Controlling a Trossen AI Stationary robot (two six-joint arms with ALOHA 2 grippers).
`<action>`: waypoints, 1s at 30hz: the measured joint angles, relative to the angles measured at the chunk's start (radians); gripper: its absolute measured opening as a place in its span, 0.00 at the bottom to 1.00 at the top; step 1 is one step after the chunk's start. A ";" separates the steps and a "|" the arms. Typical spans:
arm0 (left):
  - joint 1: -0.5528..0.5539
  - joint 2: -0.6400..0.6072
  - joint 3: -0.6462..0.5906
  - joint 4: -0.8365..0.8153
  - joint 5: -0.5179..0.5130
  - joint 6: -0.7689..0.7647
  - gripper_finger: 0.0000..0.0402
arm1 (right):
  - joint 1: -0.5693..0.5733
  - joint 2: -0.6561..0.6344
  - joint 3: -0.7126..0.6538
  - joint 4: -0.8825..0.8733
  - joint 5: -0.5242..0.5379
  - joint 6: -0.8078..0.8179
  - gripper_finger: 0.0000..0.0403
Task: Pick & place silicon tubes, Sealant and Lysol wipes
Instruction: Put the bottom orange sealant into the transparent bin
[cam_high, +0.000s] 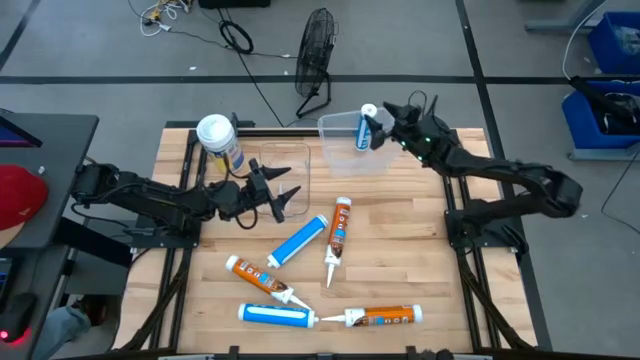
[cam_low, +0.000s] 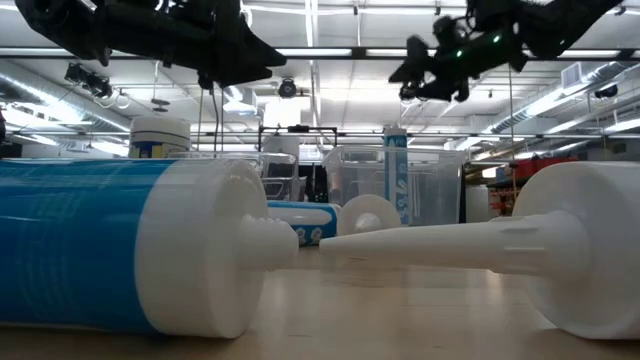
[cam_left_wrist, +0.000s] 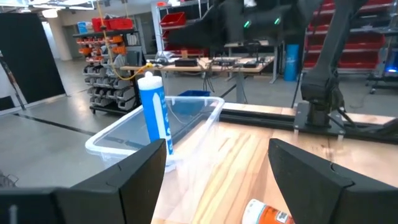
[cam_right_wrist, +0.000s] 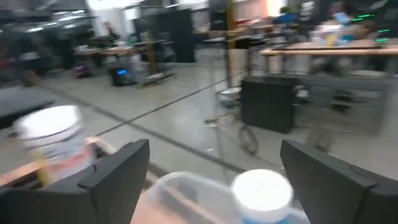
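The worktop (cam_high: 400, 230) is pale wood laid in planks, smooth with a dull sheen, and at the upper middle of the high view two bins (cam_high: 345, 140) on it are clear, glossy plastic. The blue tubes (cam_high: 297, 241) and orange tubes (cam_high: 341, 226) scattered over the lower middle look like smooth plastic with shiny printed labels and white plastic nozzles. At upper left the Lysol wipes (cam_high: 220, 143) canister carries a smooth white plastic lid; both arms' fingers (cam_left_wrist: 121, 186) are matt black.
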 joint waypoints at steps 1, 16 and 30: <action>-0.001 0.000 0.000 -0.003 0.004 0.000 0.72 | 0.015 -0.032 0.000 -0.038 -0.009 -0.001 0.91; -0.066 0.001 0.000 -0.088 0.015 0.001 0.72 | 0.444 -0.257 0.029 -0.506 -0.087 0.098 0.86; -0.067 0.001 0.000 -0.125 0.014 -0.026 0.72 | 0.892 0.051 0.404 -1.080 0.061 0.413 0.76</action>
